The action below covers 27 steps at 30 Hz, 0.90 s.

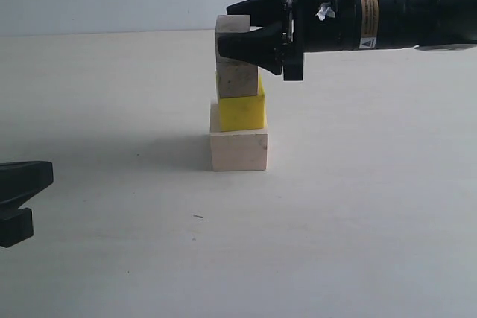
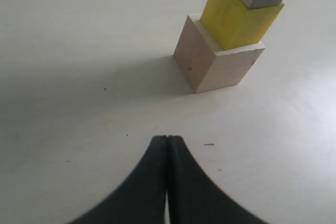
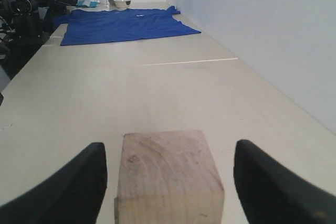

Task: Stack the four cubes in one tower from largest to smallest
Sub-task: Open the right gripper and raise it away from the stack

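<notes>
The left end effector sits shut and empty, well above the bench. At mid-bench the tower stands upright, its long axis vertical: large pale cube, yellow cube, two small wood cubes. The right end effector reaches in level, its fingers spread clear either side of the top cube.

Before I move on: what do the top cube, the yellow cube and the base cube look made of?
Top small cube: bare, unfinished wood; curved growth rings show on its upper face.
Yellow cube: even bright yellow, smooth, no grain; painted wood or plastic, the look leaves it open.
Large base cube: pale raw wood, matte, with faint grain and tiny dark specks.
</notes>
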Each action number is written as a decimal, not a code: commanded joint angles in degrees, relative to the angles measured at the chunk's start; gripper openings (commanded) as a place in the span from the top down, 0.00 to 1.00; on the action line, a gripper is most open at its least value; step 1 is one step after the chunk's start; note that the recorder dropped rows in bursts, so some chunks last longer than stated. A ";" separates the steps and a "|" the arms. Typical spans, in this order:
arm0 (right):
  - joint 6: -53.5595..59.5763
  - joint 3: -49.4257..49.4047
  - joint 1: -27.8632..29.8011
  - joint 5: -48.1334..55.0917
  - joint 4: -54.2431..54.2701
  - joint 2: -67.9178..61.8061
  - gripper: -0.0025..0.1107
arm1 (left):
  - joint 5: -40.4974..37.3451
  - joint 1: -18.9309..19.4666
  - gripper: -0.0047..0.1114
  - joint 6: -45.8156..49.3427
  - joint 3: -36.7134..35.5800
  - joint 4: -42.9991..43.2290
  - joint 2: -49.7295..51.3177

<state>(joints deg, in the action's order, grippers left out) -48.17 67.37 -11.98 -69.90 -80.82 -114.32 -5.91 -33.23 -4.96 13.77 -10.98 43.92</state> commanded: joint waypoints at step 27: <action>-40.79 -2.14 5.36 21.90 -14.33 23.07 0.98 | 3.41 -0.03 0.96 0.12 -0.21 -0.27 0.16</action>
<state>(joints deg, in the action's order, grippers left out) -84.12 66.33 -6.75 -53.90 -94.57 -93.51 -3.43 -33.23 -4.96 13.77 -10.98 43.92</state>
